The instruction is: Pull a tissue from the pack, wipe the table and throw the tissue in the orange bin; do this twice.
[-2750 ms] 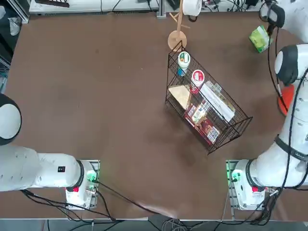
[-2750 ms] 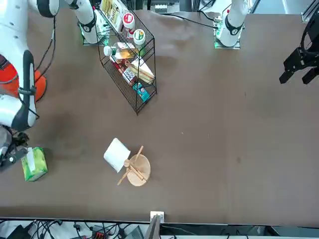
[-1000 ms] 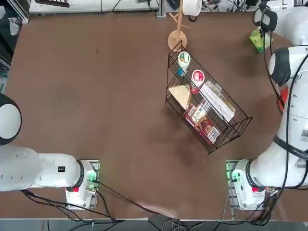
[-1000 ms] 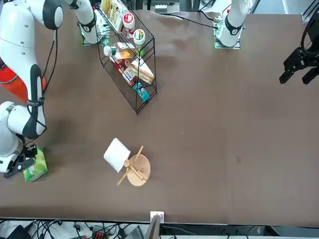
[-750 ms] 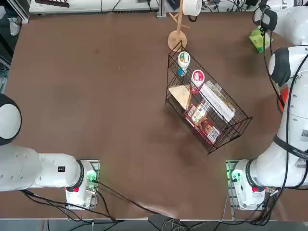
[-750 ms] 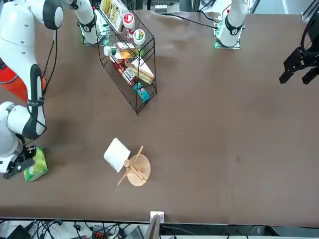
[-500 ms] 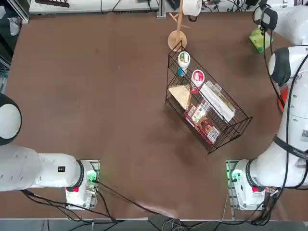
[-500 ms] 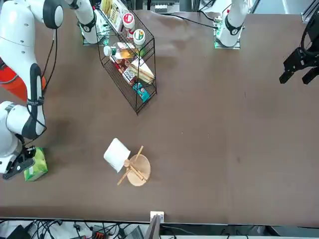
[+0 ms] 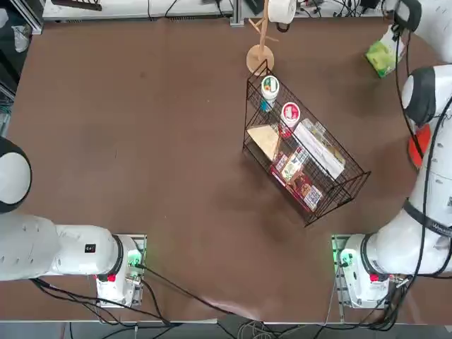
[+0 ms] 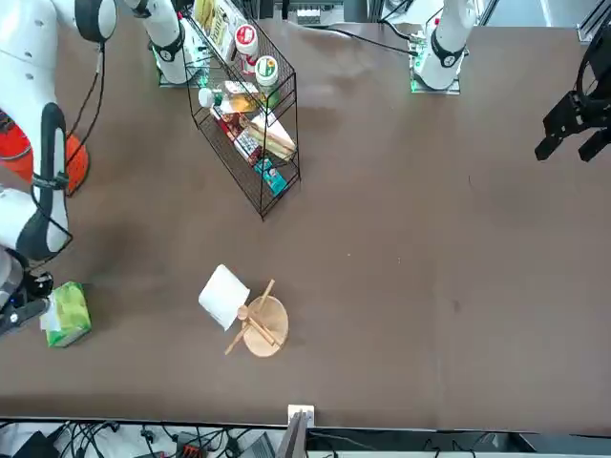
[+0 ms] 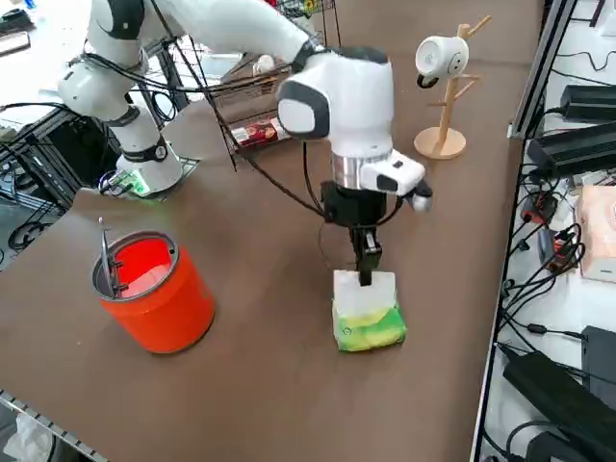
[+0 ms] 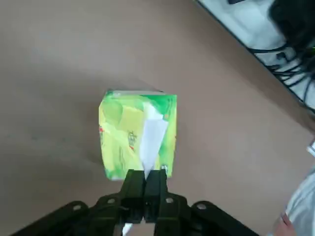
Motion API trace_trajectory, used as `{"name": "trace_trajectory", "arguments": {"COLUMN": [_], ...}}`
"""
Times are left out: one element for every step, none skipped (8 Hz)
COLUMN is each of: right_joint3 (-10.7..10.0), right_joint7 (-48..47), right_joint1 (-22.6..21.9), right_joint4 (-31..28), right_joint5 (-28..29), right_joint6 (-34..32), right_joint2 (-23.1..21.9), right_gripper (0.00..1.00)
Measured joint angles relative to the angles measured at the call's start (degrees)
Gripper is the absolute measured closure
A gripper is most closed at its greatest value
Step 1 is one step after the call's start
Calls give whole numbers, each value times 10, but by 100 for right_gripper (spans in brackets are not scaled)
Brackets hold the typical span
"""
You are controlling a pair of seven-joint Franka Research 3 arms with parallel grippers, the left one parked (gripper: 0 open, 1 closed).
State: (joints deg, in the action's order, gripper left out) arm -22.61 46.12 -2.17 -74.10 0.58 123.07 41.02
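Near the far right corner of the desk (image 9: 141, 141), our claw (image 12: 144, 189) pinched shut on a white tissue (image 12: 151, 137) poking from the pack (image 11: 366, 310), so we thought pulling it out came next.

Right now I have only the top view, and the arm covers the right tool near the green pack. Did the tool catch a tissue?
Observer: Yes. In the wrist view the right tool is shut on a white tissue that comes out of the slot of the pack.
Operator: Is the pack lifted with it?
Observer: It seems not. In the right side view the pack lies on the table, directly under the tool.
Operator: And the orange bin?
Observer: The orange bin stands upright and open, apart from the pack.
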Motion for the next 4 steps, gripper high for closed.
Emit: {"name": "trace_trajectory", "arguments": {"right_joint3": [0, 0, 1, 3], "right_joint7": [0, -18, -69, -129], "right_joint1": [-1, -5, -17, -33], "right_joint4": [1, 1, 0, -1], "right_joint5": [0, 1, 1, 1], "right_joint6": [-36, -83, -139, -194], "right_joint2": [-28, -55, -79, -102], "right_gripper": [99, 98, 98, 98]}}
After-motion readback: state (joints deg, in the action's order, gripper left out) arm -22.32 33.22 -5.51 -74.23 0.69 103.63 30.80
